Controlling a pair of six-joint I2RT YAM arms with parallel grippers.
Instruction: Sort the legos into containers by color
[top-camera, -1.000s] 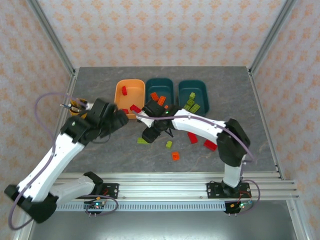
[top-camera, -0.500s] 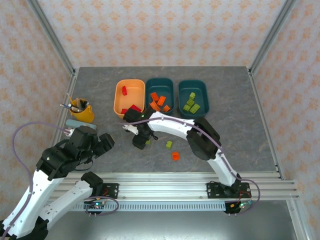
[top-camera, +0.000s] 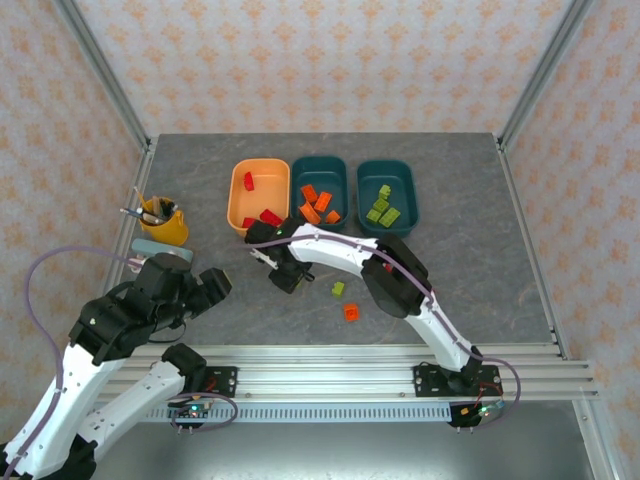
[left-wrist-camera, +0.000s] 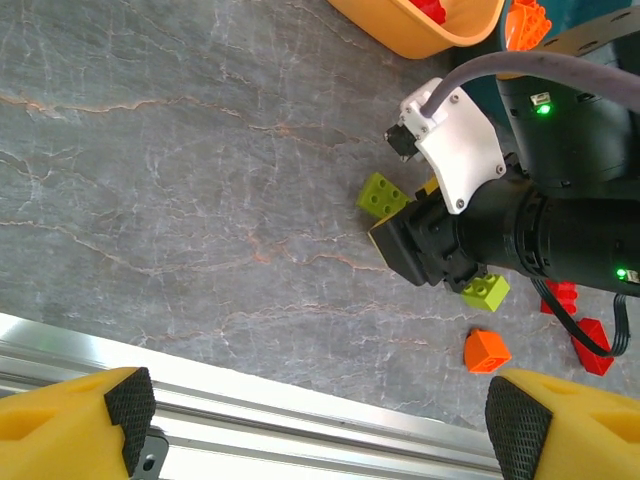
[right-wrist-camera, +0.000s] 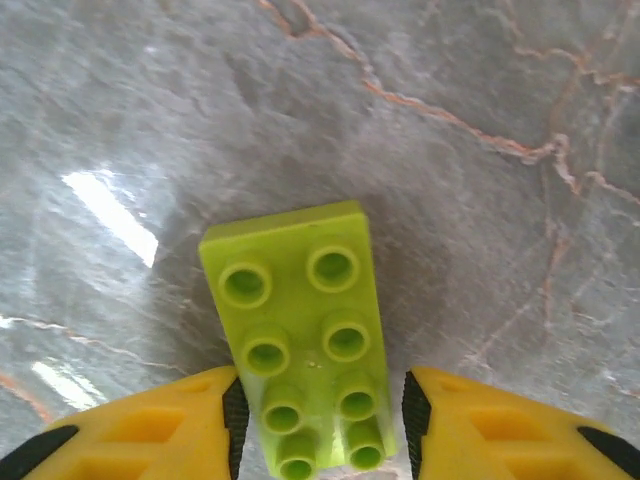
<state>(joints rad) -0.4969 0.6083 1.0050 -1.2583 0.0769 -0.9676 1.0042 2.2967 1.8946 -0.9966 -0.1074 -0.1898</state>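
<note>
The right gripper stood partly open. Its two yellow fingers straddled the near end of a lime green brick, one along each long side. The pad at 9 o'clock looked to be touching the plastic. At 3 o'clock a sliver of gap seemed to remain, so I judged the brick was not yet clamped. It lay flat on the grey table, studs up, with its long axis running toward 12 o'clock and leaning slightly to 11.

The brick was two studs by four. It was probably hard, light and stiff, so a firm squeeze should not have harmed it. Its smooth, glossy side walls might have slipped under a weak pinch. The flat long sides were the right faces to press. A hold nearer the middle would likely have been steadier, since a grip at the very end could let the far half swing or droop.

In the top view, a small green brick lay near at 3 o'clock from the gripper and an orange brick at 4 o'clock. The teal tub already holding green pieces sat at 1 o'clock, well apart. The left gripper was at 9 o'clock, spread wide and holding nothing.
</note>
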